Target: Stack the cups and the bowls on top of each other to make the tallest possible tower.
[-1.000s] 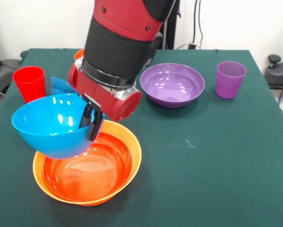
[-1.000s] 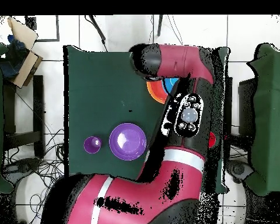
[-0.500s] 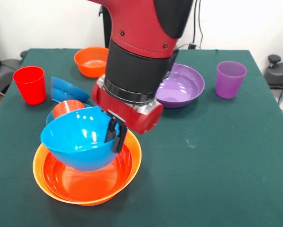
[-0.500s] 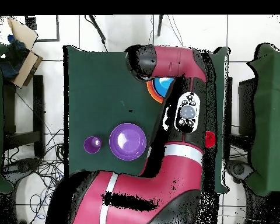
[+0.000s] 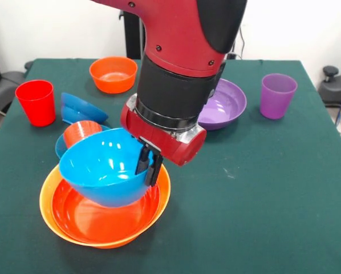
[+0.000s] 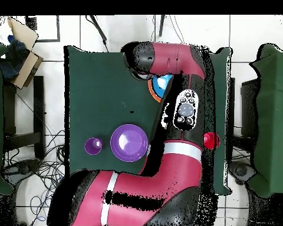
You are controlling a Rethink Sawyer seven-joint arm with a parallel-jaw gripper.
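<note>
My gripper [image 5: 149, 162] is shut on the right rim of the large light blue bowl [image 5: 105, 171]. That bowl hangs tilted, its underside still above the bottom of the red-orange bowl [image 5: 96, 220], which is nested in the big yellow-orange bowl [image 5: 45, 208]. I cannot tell whether the blue bowl touches the red-orange bowl. In the overhead view the arm hides most of this, and only a part of the light blue bowl [image 6: 163, 83] and an orange rim [image 6: 151, 93] show. The purple bowl [image 5: 224, 105] [image 6: 129, 142] and purple cup [image 5: 277, 94] [image 6: 93, 145] stand apart on the table.
A red cup [image 5: 35, 101] [image 6: 211, 140] stands upright at the left. Beside it a dark blue small bowl [image 5: 79, 108] sits tilted. An orange-red cup [image 5: 80, 131] lies in a small light blue bowl [image 5: 61, 147]. A small orange bowl [image 5: 113, 73] sits at the back.
The gripper has carried the light blue bowl to the right and lower, from beside the left rim of the nested bowls to over their middle.
</note>
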